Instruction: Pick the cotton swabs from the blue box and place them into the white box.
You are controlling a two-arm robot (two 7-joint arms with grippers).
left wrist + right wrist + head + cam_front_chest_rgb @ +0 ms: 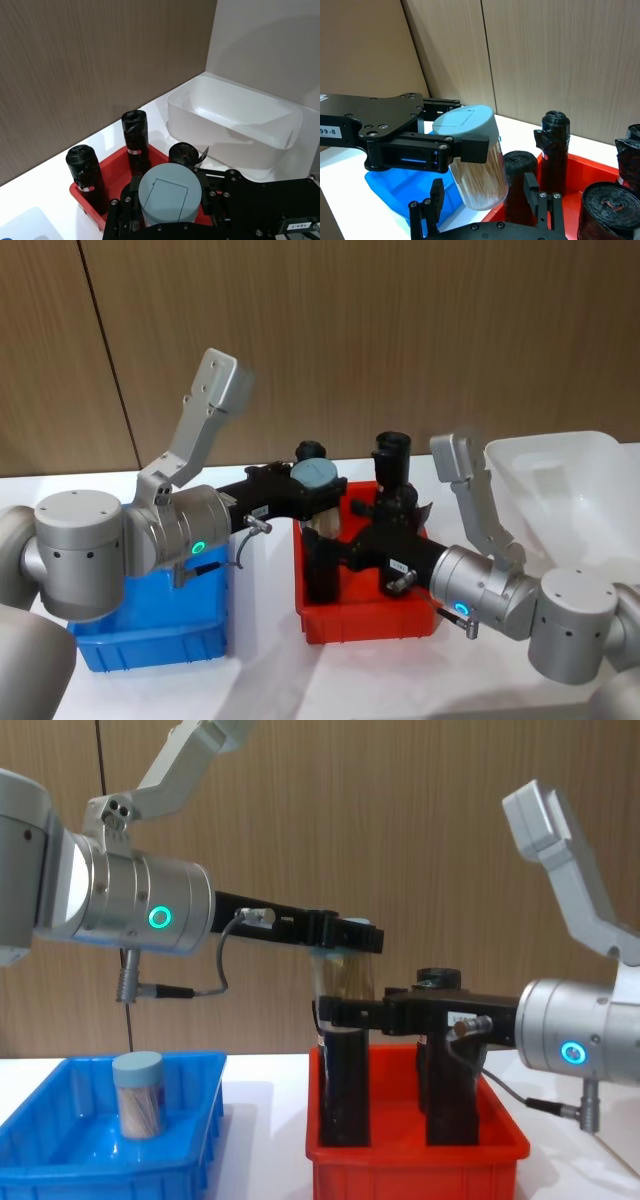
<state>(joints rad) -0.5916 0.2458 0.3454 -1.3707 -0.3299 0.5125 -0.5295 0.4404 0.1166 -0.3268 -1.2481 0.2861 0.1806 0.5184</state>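
Cotton swabs (477, 170), packed in a clear jar with a pale blue lid, hang in the air above the left side of the red bin (365, 625), over the rolls of black garbage bags standing in it. The left gripper (345, 938) reaches over the red bin from its left and pinches the jar just under the lid. The right gripper (485, 195) comes over the red bin from its right, lower than the left one, its fingers (436, 192) spread wide at either side of the jar's base; I cannot tell whether they touch it. A second jar (138, 1095) stands in the blue box (150, 650), left of the red bin on the table (270, 680). The white box (590, 455) sits to the right of the red bin.
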